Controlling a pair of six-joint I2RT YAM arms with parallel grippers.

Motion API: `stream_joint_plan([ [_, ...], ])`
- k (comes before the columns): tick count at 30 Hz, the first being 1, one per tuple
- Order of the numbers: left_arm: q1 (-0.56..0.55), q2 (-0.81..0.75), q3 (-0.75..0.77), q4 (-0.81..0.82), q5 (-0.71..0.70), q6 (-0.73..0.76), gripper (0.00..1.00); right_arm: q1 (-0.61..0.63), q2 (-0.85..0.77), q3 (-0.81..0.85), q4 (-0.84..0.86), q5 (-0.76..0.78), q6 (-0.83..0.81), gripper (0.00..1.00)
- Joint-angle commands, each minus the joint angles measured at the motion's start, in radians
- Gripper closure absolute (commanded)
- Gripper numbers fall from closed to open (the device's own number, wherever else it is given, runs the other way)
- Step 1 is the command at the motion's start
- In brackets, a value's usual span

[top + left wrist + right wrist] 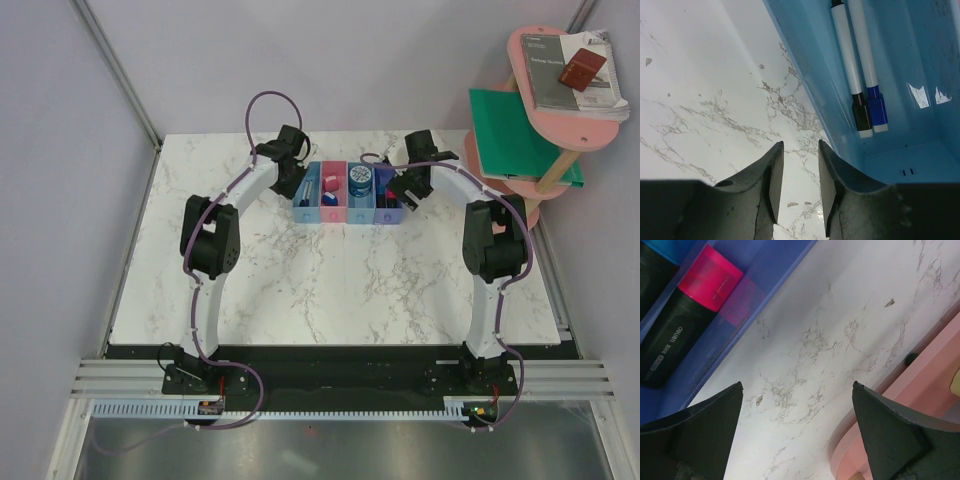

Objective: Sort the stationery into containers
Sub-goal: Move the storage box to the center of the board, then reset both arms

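Two hands hang at either end of the row of bins [348,197], neither grasping anything. On the left, the left hand [800,165] has its fingers drawn close together, with only a narrow strip of the marble surface [715,90] showing between the pads and nothing caught there. It sits just outside the left wall of the light-blue end bin [805,75], its right finger close against that wall (whether they touch cannot be told). Inside that bin two markers lie side by side on the floor: the blue-capped white marker [866,55] and, pressed against its left side, a black-capped white marker [846,55]. At the other end, the right hand [797,405] is spread wide and empty over bare marble, between the purple-blue end bin [775,280] on one side and the foot of the pink shelf [920,405] on the other. The pink-tipped black marker [677,335] lies in that purple-blue bin along its outer wall, beside a second dark marker with a blue end that the frame corner mostly cuts off. Seen from above, the pink bin [332,200] holds two small items, and the third bin [359,203] holds a round blue thing [359,180]. Beyond the right arm, the shelf carries a green folder [515,135] and books [575,70].
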Motion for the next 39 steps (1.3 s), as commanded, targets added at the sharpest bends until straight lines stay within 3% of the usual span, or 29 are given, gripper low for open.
stream_joint_plan([
  [1, -0.008, -0.093, -0.024, 0.026, 0.066, -0.011, 0.58, 0.060, -0.078, -0.020, -0.015, -0.062, 0.062, 0.02],
  [5, 0.013, -0.193, -0.062, 0.021, 0.073, -0.007, 0.52, 0.052, -0.184, -0.011, -0.114, -0.078, 0.086, 0.02],
  [8, 0.022, -0.311, -0.124, 0.020, 0.076, 0.007, 0.41, 0.057, -0.283, 0.006, -0.200, -0.092, 0.130, 0.02],
  [9, 0.022, -0.351, -0.143, 0.021, 0.075, 0.009, 0.31, 0.058, -0.309, 0.009, -0.218, -0.098, 0.141, 0.02],
  [14, 0.054, -0.609, -0.275, 0.020, 0.090, 0.035, 0.13, 0.061, -0.510, -0.005, -0.312, -0.112, 0.186, 0.02],
  [22, 0.131, -0.996, -0.543, 0.073, 0.276, 0.018, 0.09, 0.061, -0.802, -0.124, -0.391, -0.192, 0.172, 0.02],
  [25, 0.134, -1.128, -0.655, 0.121, 0.273, 0.007, 0.01, 0.061, -0.878, -0.173, -0.396, -0.209, 0.172, 0.02],
  [39, 0.134, -1.265, -0.760, 0.126, 0.236, 0.004, 0.00, 0.061, -0.930, -0.210, -0.388, -0.210, 0.198, 0.02],
])
